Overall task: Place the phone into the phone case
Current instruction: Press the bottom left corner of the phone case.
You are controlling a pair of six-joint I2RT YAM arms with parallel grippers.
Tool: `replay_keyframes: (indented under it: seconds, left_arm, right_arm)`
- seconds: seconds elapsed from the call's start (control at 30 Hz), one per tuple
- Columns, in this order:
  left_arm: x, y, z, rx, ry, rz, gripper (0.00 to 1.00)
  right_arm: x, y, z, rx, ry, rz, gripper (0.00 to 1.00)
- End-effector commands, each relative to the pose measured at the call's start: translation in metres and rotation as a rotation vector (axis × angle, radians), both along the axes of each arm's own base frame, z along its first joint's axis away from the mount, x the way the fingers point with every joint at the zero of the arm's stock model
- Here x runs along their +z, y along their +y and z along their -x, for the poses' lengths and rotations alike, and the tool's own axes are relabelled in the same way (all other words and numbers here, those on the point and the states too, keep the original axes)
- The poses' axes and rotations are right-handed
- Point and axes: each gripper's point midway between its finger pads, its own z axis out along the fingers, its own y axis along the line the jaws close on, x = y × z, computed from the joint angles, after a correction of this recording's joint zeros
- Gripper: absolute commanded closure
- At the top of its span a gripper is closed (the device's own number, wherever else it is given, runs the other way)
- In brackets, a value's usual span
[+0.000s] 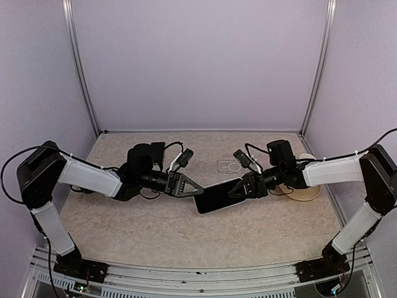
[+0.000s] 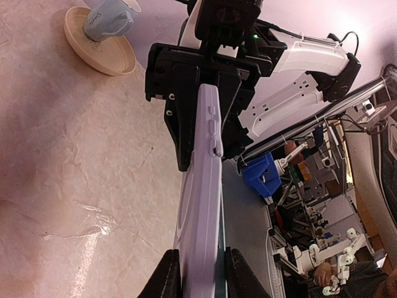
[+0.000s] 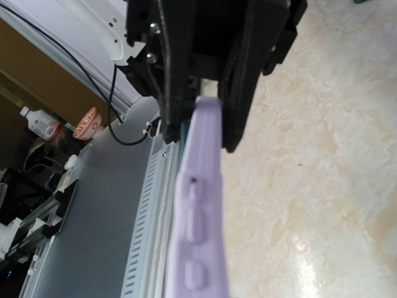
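Seating step. Phone case (image 2: 201,186) held edge-on above the table (image 1: 155,230), phone (image 1: 217,195) dark in it (depth unclear). Right gripper (image 1: 240,188) clamps one end, left gripper (image 2: 201,274) pinches the other. Next: press corners home evenly.

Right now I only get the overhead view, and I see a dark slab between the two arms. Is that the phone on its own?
Observer: It seems not. The left wrist view shows the phone edge-on, with what looks like a lilac case along its rim.
Operator: Do both arms have hold of it?
Observer: Yes. Up close, the left gripper pinches one end and the right gripper clamps the other.
Operator: And that beige disc behind the right arm?
Observer: A saucer with a pale blue cup on it.
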Motion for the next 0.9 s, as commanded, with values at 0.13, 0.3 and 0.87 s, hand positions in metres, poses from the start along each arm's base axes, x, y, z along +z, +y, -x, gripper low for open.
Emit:
replay_keyframes:
  seconds: [0.13, 0.3, 0.87]
  left_arm:
    - [0.023, 0.001, 0.012, -0.054, -0.066, 0.067, 0.9]
    - [0.018, 0.002, 0.001, 0.007, -0.071, 0.021, 1.0]
    - [0.029, 0.011, -0.006, 0.072, -0.077, 0.063, 0.38]
  right_arm:
    - [0.007, 0.001, -0.017, -0.07, -0.055, 0.022, 0.97]
    - [0.004, -0.001, -0.025, -0.106, -0.058, 0.051, 0.97]
    - [0.046, -0.003, -0.021, -0.118, -0.127, -0.036, 0.97]
